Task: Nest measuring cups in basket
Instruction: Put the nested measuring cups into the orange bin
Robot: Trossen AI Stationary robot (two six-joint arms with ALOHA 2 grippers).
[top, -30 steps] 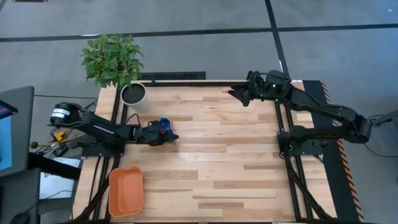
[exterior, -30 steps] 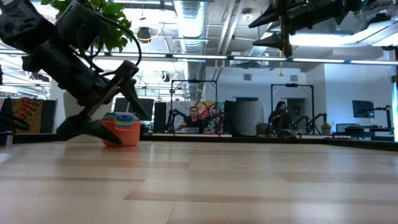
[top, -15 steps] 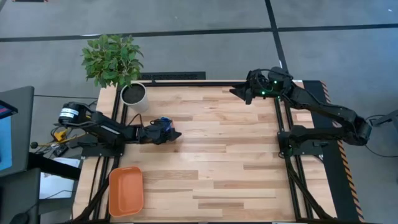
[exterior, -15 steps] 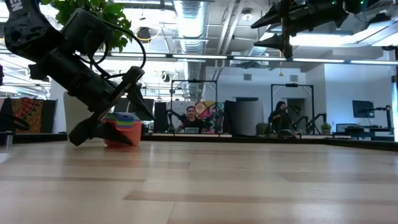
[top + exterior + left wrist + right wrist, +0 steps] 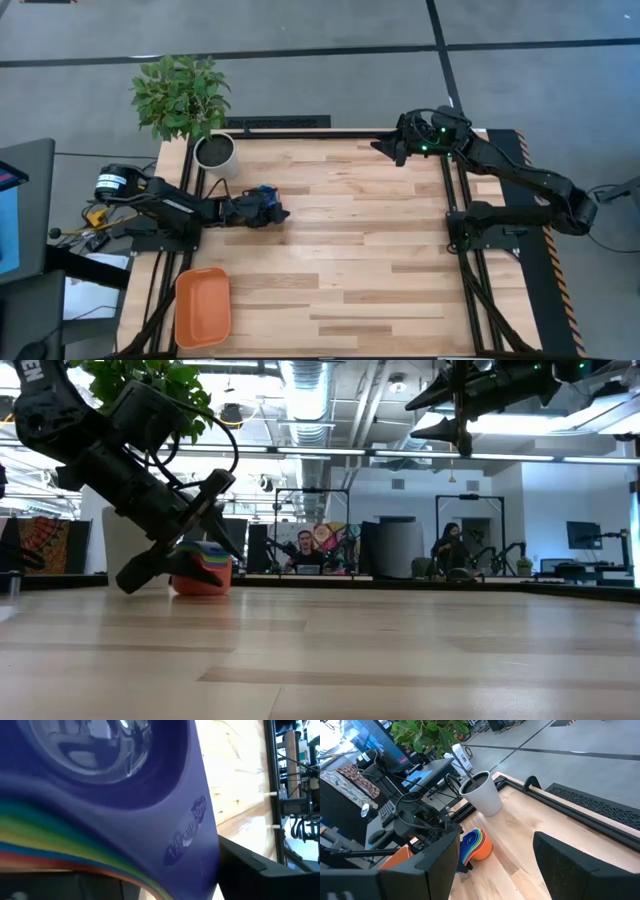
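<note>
Because the measuring cups (image 5: 266, 198) already sit one inside another as a single rainbow stack on the bare table (image 5: 360, 260), what remains for you, judging by the layout, is to carry the whole stack to the basket (image 5: 203, 306) rather than to sort cup by cup. Your left gripper (image 5: 262, 212) lies low over the wood at the stack, its fingers set around the handle end; the left wrist view is filled by the dark blue top cup (image 5: 125, 795) and the fanned coloured handles beneath it, which suggests a grasp being taken, though you cannot tell from these views whether the fingers are already clenched on the stack or only bracketing it. In the low view the orange bottom cup (image 5: 203, 578) rests on the table behind the tilted gripper, so the stack appears not yet lifted. The basket stands well apart, at the near left corner of the table, and holds nothing (its orange floor shows bare). The white plant pot (image 5: 214, 151) with its leafy plant stands at the far left corner, just beyond the stack. Your right gripper (image 5: 392, 148) waits raised over the far right edge, fingers spread and holding nothing.
</note>
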